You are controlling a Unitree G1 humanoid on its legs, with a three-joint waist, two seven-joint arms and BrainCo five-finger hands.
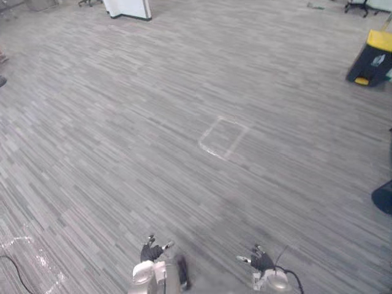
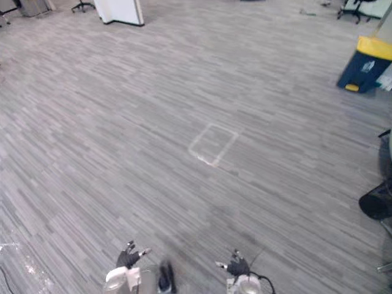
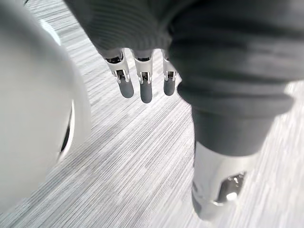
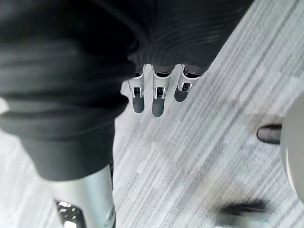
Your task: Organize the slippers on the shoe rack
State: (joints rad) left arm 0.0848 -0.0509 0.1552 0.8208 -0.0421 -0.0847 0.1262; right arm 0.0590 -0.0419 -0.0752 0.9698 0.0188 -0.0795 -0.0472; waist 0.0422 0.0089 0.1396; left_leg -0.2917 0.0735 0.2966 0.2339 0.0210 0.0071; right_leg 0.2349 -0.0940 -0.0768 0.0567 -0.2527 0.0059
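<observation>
The left hand (image 1: 152, 252) and the right hand (image 1: 261, 260) are at the bottom middle of the frame, over the grey striped floor (image 1: 122, 122). Both have their fingers (image 3: 146, 90) straight and a little spread, holding nothing. A small dark blurry thing (image 1: 182, 273) is just beside the left hand — I cannot tell if it is a slipper. A white tape square (image 1: 223, 138) marks the middle of the floor, and a yellow and blue bin (image 1: 372, 60) stands at the upper right.

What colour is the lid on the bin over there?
The lid is yellow, on a dark blue bin. It shows best in the right eye view.
</observation>
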